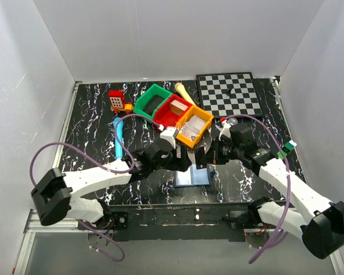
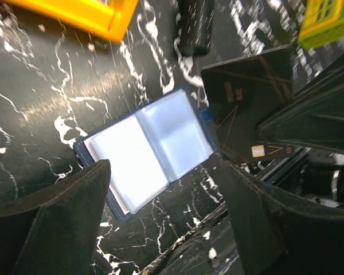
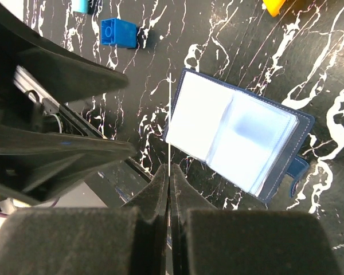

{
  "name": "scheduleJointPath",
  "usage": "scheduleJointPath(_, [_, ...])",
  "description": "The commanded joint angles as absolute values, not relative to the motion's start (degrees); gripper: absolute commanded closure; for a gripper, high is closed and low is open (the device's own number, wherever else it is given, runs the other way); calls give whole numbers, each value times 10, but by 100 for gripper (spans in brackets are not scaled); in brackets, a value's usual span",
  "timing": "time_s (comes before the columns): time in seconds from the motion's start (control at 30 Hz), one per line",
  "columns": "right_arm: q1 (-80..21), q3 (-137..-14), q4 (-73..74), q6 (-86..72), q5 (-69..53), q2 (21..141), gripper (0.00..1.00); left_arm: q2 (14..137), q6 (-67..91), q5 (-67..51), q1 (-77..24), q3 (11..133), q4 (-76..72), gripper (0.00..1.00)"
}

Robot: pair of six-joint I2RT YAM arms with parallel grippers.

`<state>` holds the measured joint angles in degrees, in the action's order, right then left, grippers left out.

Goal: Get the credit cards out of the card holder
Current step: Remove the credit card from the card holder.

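The card holder (image 1: 192, 177) lies open on the black marbled table, near the front edge between the two arms. Its two pale blue-grey panels face up (image 2: 149, 149) inside a navy border (image 3: 235, 137). My left gripper (image 2: 166, 175) hovers over it, open, with nothing between its fingers (image 1: 180, 157). My right gripper (image 3: 170, 172) is shut on a black credit card (image 2: 246, 97). That card has a gold chip and hangs above the table beside the holder's right edge. In the right wrist view the credit card shows only edge-on as a thin pale line (image 3: 169, 126). The right gripper (image 1: 209, 156) sits just right of the left one.
A green bin (image 1: 151, 102), a red bin (image 1: 171, 111) and an orange bin (image 1: 194, 127) stand in a row behind the grippers. A chessboard (image 1: 228, 93) lies at the back right. A small blue cube (image 3: 117, 31), a light blue tube (image 1: 118, 137) and a red toy house (image 1: 117, 100) are on the left.
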<state>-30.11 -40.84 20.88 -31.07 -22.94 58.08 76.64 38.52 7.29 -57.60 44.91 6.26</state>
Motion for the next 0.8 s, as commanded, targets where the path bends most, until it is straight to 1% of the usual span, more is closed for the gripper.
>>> scheduleJointPath(0.0, [-301,-469,275,-261,-220,543,99,666,370,154,-571,476,132,20])
scheduleJointPath(0.03, [-303,-482,290,-248,-234,542,99,644,358,150,-564,467,121,19])
scheduleJointPath(0.07, [-307,-501,304,-237,-248,545,99,605,334,121,-553,450,100,19])
scheduleJointPath(0.13, [-317,-522,322,-210,-289,551,99,552,286,22,-531,415,42,20])
scheduleJointPath(0.2, [-340,-550,358,-178,-326,569,99,502,254,-36,-522,392,15,20])
scheduleJointPath(0.33, [-444,-610,459,-105,-317,602,99,415,236,-144,-494,380,17,15])
scheduleJointPath(0.4, [-498,-624,461,-93,-308,607,99,379,227,-178,-490,378,13,15])
scheduleJointPath(0.43, [-515,-630,458,-94,-309,611,99,365,224,-191,-490,377,11,13])
scheduleJointPath(0.5, [-535,-636,436,-101,-320,616,99,353,219,-231,-489,378,6,10])
scheduleJointPath(0.6, [-554,-644,404,-109,-344,626,99,378,221,-307,-488,389,18,10])
scheduleJointPath(0.77, [-572,-675,412,-98,-356,654,99,429,246,-408,-488,377,-22,18])
